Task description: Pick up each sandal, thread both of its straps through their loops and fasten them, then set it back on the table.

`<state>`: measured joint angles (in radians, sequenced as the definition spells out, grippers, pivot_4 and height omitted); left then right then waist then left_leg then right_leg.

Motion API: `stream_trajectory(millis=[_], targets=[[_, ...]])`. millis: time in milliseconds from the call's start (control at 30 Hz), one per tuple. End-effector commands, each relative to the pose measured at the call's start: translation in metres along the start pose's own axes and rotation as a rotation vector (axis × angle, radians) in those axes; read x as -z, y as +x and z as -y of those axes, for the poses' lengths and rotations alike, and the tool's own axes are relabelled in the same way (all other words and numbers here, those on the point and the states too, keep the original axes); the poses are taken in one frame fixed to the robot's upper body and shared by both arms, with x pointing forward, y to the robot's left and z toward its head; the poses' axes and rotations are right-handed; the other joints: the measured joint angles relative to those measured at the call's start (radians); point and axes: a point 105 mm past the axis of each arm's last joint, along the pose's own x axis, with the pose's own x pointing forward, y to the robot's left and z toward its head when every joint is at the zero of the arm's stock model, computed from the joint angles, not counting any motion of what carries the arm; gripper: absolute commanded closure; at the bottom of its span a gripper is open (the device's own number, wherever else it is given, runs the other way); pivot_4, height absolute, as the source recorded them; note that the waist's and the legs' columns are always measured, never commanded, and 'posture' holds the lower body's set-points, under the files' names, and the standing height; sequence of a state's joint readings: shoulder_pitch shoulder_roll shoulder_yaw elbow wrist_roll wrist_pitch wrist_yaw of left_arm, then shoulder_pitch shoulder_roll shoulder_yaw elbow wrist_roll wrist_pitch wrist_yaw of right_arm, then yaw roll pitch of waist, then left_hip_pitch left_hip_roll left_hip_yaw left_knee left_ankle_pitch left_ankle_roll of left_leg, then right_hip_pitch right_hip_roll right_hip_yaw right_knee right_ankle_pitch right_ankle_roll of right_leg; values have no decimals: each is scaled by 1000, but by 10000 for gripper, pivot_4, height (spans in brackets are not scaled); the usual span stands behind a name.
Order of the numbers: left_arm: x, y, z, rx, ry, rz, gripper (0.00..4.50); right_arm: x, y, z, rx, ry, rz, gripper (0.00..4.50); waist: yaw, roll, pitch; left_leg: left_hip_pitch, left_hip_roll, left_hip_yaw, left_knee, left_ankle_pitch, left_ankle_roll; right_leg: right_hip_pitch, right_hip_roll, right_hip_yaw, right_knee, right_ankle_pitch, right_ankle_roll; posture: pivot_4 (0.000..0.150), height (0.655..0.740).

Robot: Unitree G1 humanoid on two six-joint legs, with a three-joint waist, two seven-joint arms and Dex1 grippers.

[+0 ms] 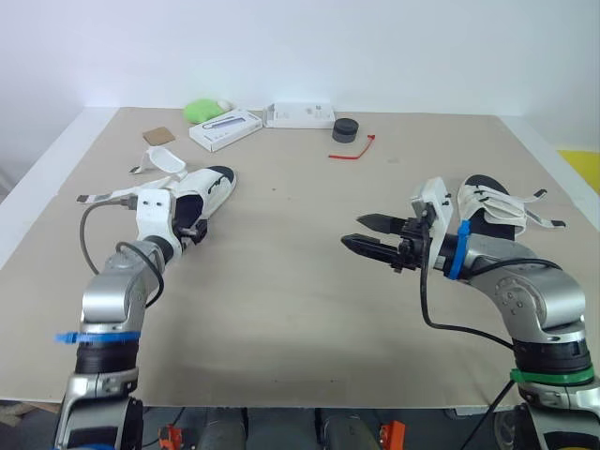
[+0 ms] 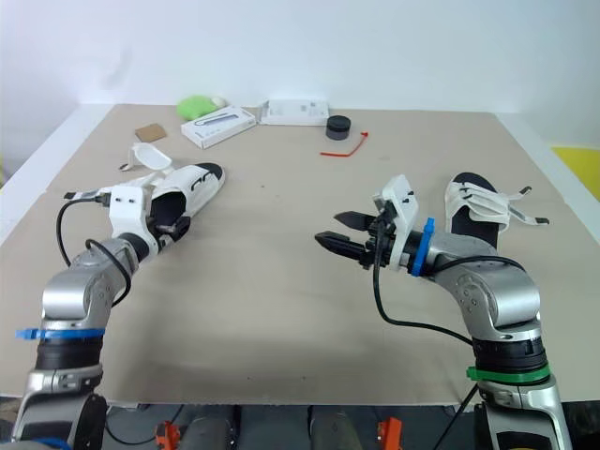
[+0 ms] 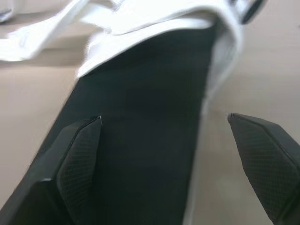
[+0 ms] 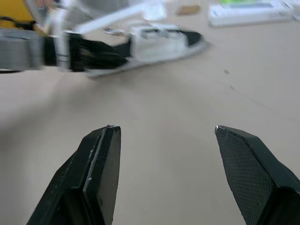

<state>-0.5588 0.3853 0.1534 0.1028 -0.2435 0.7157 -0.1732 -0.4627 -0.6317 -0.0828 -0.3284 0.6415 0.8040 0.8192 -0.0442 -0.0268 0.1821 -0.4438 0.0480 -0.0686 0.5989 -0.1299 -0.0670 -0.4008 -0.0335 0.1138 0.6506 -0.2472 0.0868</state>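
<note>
White-strapped with a black footbed, the left sandal (image 1: 208, 187) lies on the counter (image 1: 281, 319) with the left jaws wide open at it, one over its footbed and the other past its right edge; whether they touch it I cannot tell. The right jaws are open too, holding nothing, hanging over bare counter and pointing across toward the left sandal, well apart from it. The right sandal (image 1: 494, 208) lies behind those jaws, beside the right forearm, its straps splayed outward.
</note>
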Motion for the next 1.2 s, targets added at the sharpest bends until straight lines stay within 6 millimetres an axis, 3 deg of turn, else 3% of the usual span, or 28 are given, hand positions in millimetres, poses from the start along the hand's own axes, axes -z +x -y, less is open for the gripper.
stream_trajectory(millis=[33,300,600,967,1100,1200], targets=[[-13,14,15,65,62,38,585,-23,3,-17,-44,-77,85,9964,0,0,0,0,0,0,0,0,0,0,0,0,0,0,0,1500,7400],[-26,29,44,206,165,65,585,-24,12,-28,-51,-99,119,9964,-1,0,0,0,0,0,-1,0,0,0,0,0,0,1,3,1500,7400],[-61,41,36,130,104,97,585,-21,16,-22,-30,-98,131,9964,-2,0,0,-2,0,0,-2,0,0,-2,0,0,0,1,4,1500,7400],[-33,64,45,136,40,-24,585,-19,17,-18,-3,-94,129,9964,-2,0,0,-2,0,0,-4,0,0,-2,0,-1,0,1,4,1500,7400],[-36,73,54,128,36,-23,585,-19,15,-16,8,-93,128,9964,1,0,0,-2,0,-1,-4,1,-1,-2,0,-1,0,1,5,1500,7400],[-52,77,65,143,54,14,585,-19,16,-17,9,-93,131,9964,1,0,0,-2,0,-1,-4,1,-2,-2,0,-1,0,1,5,1500,7400]])
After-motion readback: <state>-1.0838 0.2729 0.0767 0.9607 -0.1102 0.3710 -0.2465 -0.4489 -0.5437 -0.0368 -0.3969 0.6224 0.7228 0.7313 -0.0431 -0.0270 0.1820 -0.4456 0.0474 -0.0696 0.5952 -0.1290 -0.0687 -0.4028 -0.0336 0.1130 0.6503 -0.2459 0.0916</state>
